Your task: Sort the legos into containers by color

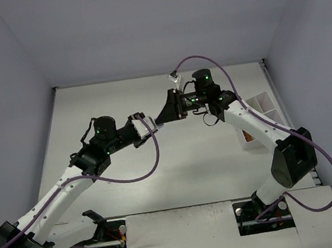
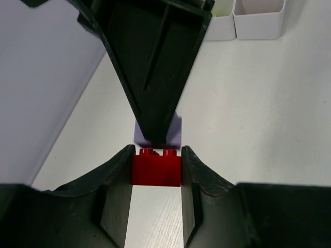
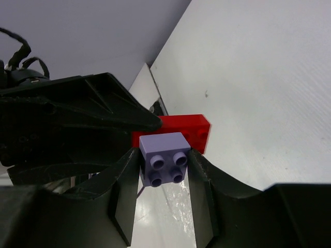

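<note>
- The left gripper (image 2: 156, 155) is narrowed onto a red lego brick (image 2: 156, 169), one pad pressed on each side.
- The right gripper (image 3: 164, 155) is closed on a lavender lego brick (image 3: 164, 159) held between its fingertips. The red brick sits just beyond them, touching the lavender one, and the two are apparently stuck together.
- Both grips look shallow, so pulling the bricks apart could make one slip and drop to the table (image 1: 179, 177).
- A crooked pull could twist a brick between the pads.
- The white divided tray (image 1: 261, 100) lies well to the right of the right gripper, so a dropped brick would land outside it.
</note>
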Robot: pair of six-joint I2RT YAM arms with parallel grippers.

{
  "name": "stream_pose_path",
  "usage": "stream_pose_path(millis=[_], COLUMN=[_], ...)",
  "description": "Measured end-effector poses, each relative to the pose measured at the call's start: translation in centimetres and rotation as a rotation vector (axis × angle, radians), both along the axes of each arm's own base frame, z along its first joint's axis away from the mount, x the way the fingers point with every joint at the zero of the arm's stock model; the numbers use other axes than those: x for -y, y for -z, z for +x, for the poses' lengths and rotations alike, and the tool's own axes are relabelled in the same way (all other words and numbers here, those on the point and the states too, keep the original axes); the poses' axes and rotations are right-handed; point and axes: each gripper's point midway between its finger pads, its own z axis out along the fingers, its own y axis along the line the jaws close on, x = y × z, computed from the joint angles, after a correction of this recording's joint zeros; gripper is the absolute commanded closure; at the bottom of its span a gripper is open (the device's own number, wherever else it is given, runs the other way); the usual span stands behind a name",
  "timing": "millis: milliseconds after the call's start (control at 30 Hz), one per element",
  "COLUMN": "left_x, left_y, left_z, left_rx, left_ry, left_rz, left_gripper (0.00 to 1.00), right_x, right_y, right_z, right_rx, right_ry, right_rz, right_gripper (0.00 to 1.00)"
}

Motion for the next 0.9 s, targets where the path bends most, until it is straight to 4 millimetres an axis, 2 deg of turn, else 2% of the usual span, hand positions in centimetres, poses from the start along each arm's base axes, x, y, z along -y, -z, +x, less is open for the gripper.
stream_pose_path(millis=[67, 233, 367, 467, 533, 600, 667, 767, 900], left_x=[-0.1, -0.4, -0.4, -0.4, -0.3, -0.2, 0.0, 0.3, 0.6], left_y=[0.5, 0.6, 0.7, 0.8, 1.0, 1.4, 1.9, 2.7, 2.9], left_z=[-0.2, -0.3, -0.3, -0.3, -0.3, -0.2, 0.0, 0.1, 0.0], left_rx=[-0.010, -0.014, -0.017, -0.025, -0.039, -0.065, -0.094, -0.146, -0.192], left_ry=[-0.002, -0.006, -0.006, -0.009, -0.013, -0.020, -0.025, -0.032, -0.040], left_rz=[0.008, 0.011, 0.013, 0.011, 0.007, 0.003, -0.001, -0.007, -0.031], left_gripper=[0.77, 0.77, 0.77, 0.77, 0.77, 0.77, 0.77, 0.77, 0.77], right_x=[1.3, 6.0, 8.5, 11.6, 15.2, 19.9, 24.4, 31.2, 37.5], right_y=[0.4, 0.9, 0.5, 1.0, 1.6, 2.2, 2.2, 2.0, 2.5], right_z=[0.8, 4.3, 5.1, 5.8, 7.2, 8.5, 9.0, 8.2, 6.2], right_rx=[-0.017, -0.026, 0.005, 0.046, 0.087, 0.130, 0.164, 0.206, 0.212], right_ry=[0.025, 0.167, 0.227, 0.318, 0.453, 0.626, 0.782, 1.033, 1.260], right_rz=[0.000, -0.004, -0.018, -0.095, -0.199, -0.329, -0.438, -0.615, -0.824], right_gripper=[1.00, 1.00, 1.00, 1.00, 1.00, 1.00, 1.00, 1.00, 1.00])
